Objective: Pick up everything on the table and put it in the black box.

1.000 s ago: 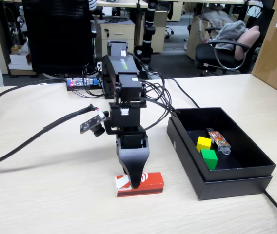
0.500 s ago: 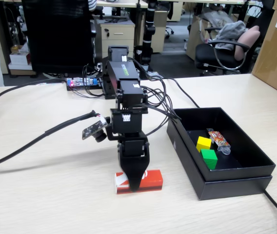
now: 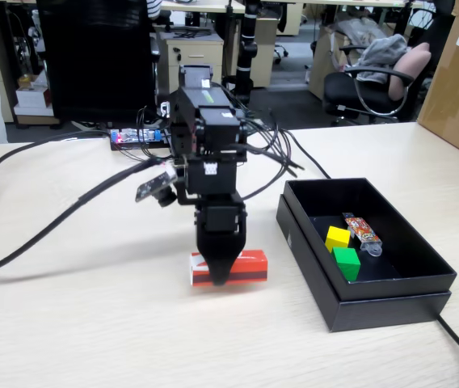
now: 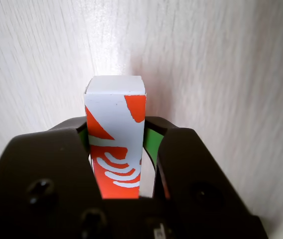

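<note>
In the fixed view, your end effector (image 3: 221,279) was clamped on the red packet (image 3: 246,267), which looked just clear of the table (image 3: 92,323), left of the black box (image 3: 423,287). To do this well you needed more height before swinging right — enough to clear the near wall. The green cube (image 3: 346,263) and yellow cube (image 3: 337,238) already lay inside.

In the wrist view, the red packet (image 4: 115,139) sat squarely between the jaws — white end forward, white logo showing.
</note>
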Available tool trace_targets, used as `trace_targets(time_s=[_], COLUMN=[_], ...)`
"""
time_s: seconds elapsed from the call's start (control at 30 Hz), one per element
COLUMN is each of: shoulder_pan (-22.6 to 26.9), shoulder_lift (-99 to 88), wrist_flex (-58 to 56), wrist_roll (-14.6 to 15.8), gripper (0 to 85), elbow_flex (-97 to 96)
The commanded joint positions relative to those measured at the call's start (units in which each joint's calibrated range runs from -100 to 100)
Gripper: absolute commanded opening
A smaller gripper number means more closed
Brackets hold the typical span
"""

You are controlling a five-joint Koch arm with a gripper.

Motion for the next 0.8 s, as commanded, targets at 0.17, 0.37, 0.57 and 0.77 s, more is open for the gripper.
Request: trace_targets(time_s=[0.17,0.37,0.57,0.77], shoulder_pan=[2.2,6.3,11.6,17.5], shoulder_lift=[-20.9,-30.5,-34.0,-30.7], wrist_flex=[-4.7,-5.0,-5.0,-3.7], wrist_roll=[1.0,2.1,3.7,4.6], gripper=[9.3,9.3,9.3,9.4], elbow_flex=[0.9,-2.1,-3.7,-3.1])
